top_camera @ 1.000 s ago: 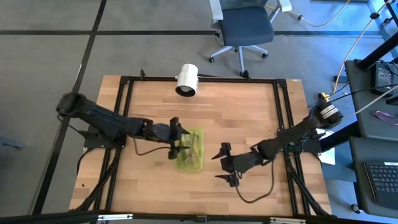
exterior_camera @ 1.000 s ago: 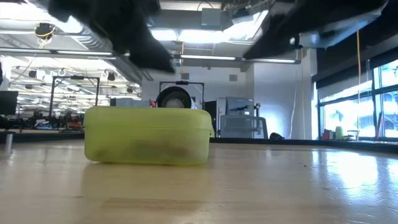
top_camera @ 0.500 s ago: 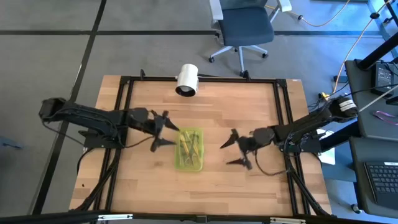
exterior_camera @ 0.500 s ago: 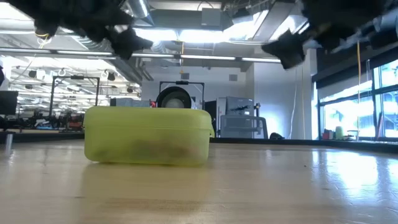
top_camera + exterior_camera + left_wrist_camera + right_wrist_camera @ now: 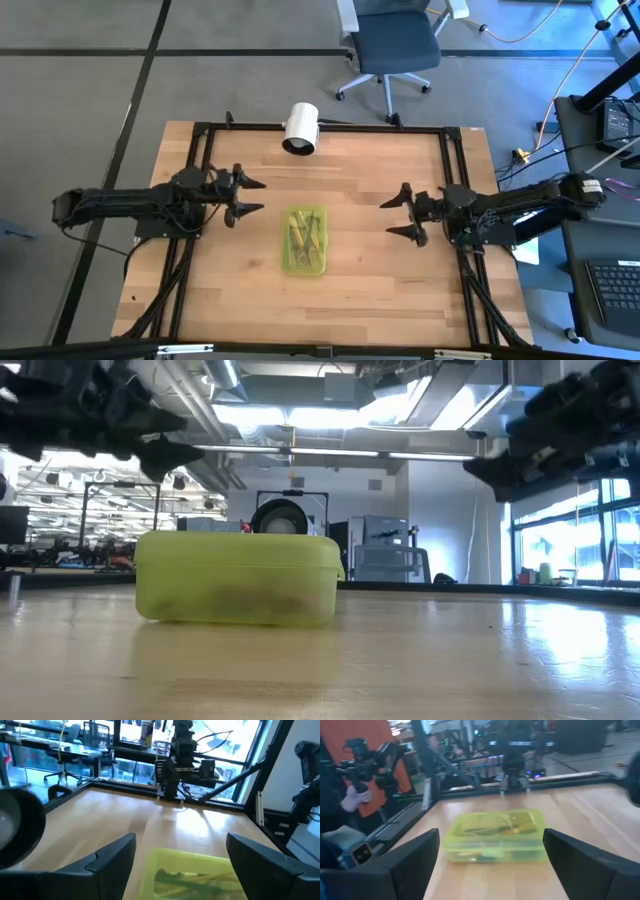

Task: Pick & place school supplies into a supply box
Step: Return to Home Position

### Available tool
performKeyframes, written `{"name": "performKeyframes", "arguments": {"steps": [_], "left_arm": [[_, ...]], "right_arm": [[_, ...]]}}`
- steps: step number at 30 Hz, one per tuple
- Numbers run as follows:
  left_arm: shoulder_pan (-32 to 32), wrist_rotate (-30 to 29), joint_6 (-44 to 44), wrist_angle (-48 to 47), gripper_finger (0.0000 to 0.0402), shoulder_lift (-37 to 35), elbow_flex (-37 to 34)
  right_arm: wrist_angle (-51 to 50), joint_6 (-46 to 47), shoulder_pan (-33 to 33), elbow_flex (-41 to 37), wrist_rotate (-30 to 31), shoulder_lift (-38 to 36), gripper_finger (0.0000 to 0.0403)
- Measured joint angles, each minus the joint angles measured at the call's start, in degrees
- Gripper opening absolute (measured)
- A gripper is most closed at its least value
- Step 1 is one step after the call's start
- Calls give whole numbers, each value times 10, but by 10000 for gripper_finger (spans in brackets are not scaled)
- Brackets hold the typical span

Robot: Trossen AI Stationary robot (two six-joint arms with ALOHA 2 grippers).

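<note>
Supply box (image 5: 305, 240) between both spread jaws

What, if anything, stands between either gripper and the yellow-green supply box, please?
Nothing visible does. The supply box lies with bare table on both sides. The open left gripper and the open right gripper hang apart from it. The white cylinder sits at the far edge, outside both paths.

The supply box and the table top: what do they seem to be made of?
The supply box: probably plastic, translucent yellow-green, smooth; dark shapes of the contents show through its walls. The table top: seemingly wood, light, with plank seams and a soft sheen.
</note>
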Motion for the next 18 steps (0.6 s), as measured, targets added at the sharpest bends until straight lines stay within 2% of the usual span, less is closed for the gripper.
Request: {"name": "performKeyframes", "arguments": {"steps": [3,8,15,18], "left_arm": [[7,3,-11,2,301,-50,-26],[12,3,-24,1,301,-123,-58],[22,4,-34,-92,301,-210,-59],[25,4,-34,-139,299,-252,-59]], "right_arm": [[-49,3,-19,-7,-7,-41,360],[-57,-19,-37,-6,-39,-66,360],[-86,-36,-71,-8,-106,-114,360],[-124,-35,-86,-8,-113,-151,360]]}}
